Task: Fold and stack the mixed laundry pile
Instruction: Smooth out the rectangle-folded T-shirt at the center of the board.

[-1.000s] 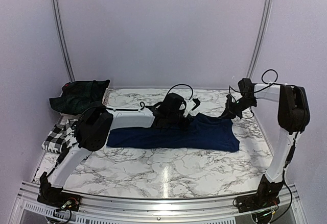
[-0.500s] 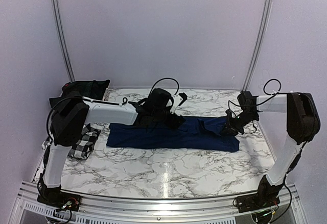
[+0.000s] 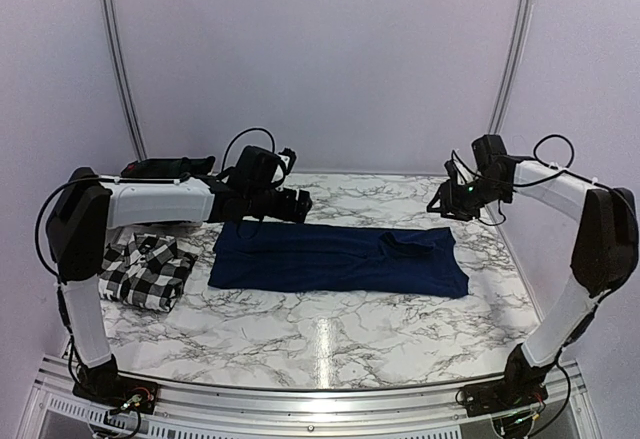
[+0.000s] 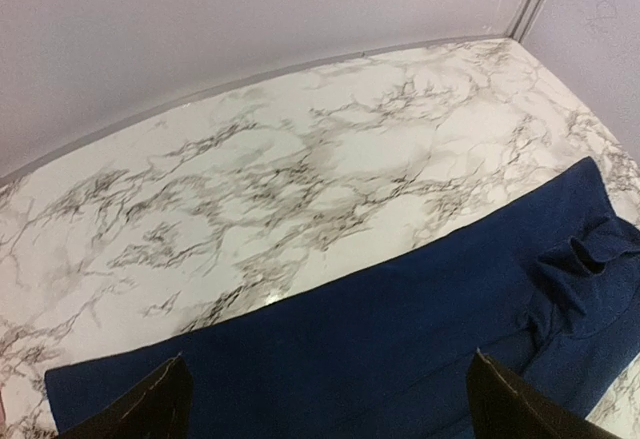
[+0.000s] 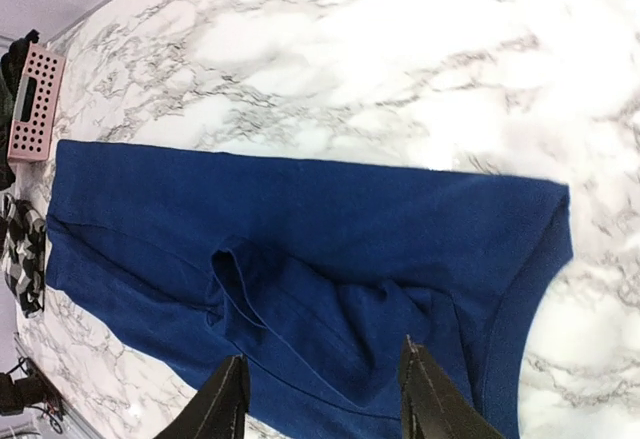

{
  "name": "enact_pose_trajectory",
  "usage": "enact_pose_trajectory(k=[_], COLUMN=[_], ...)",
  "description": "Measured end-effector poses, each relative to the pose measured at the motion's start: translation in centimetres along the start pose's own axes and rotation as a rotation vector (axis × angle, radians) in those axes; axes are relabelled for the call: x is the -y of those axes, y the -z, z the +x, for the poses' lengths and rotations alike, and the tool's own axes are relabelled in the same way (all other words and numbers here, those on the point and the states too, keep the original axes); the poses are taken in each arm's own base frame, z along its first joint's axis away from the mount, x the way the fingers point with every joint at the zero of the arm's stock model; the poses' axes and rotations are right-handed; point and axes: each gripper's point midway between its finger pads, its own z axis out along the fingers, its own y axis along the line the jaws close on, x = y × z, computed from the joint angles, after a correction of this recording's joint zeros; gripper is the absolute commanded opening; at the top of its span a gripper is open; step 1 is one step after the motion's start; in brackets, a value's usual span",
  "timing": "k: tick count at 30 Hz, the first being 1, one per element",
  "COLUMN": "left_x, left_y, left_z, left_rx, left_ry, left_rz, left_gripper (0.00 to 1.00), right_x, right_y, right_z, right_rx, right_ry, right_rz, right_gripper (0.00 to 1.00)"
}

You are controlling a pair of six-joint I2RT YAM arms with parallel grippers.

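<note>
A plain navy blue T-shirt (image 3: 340, 259) lies in a long folded strip across the middle of the marble table (image 3: 330, 329), with a bunched fold (image 5: 250, 289) near its right end. The black-and-white check shirt (image 3: 145, 271) lies crumpled at the left. The dark plaid garment (image 3: 195, 165) shows only as a sliver behind my left arm at the back left. My left gripper (image 3: 300, 202) hangs open above the T-shirt's far left edge (image 4: 330, 409). Over the shirt's right end my right gripper (image 3: 440, 204) is open too (image 5: 325, 399), with nothing between its fingers.
A pink perforated basket (image 5: 30, 104) stands at the back left corner beside the plaid garment. Pale walls enclose the table on three sides. Bare marble runs in front of and behind the T-shirt.
Both grippers have opened and let go of the T-shirt, then risen toward the back. The left arm swung left, uncovering the check shirt. The T-shirt now lies flatter.
</note>
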Motion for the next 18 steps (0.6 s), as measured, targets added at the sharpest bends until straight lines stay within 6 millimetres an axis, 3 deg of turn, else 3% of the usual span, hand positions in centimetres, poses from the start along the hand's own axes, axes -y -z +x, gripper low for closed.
enact_pose_trajectory(k=[2, 4, 6, 12, 15, 18], left_x=[-0.7, -1.0, -1.3, -2.4, -2.9, -3.4], left_y=[0.2, 0.2, 0.2, 0.5, 0.7, 0.8], left_z=[1.1, 2.3, 3.4, 5.5, 6.4, 8.0], left_rx=[-0.033, -0.069, -0.1, -0.185, -0.22, -0.267], left_ry=[0.014, 0.018, 0.026, 0.043, 0.042, 0.036], left_rz=[-0.023, -0.04, -0.057, -0.094, -0.11, -0.123], left_gripper=[0.99, 0.99, 0.99, 0.99, 0.99, 0.99], right_x=[-1.3, -2.2, -2.4, -2.5, -2.2, -2.3], right_y=[-0.8, -2.7, -5.6, -11.3, -12.5, -12.6], right_z=[-1.1, -1.0, 0.3, 5.2, 7.2, 7.2], right_rx=[0.009, -0.016, -0.081, -0.246, -0.281, -0.261], right_ry=[0.034, 0.056, 0.061, 0.069, 0.069, 0.068], right_rz=[-0.022, -0.043, -0.051, -0.046, -0.044, -0.051], right_gripper=[0.43, 0.4, 0.37, 0.32, 0.33, 0.38])
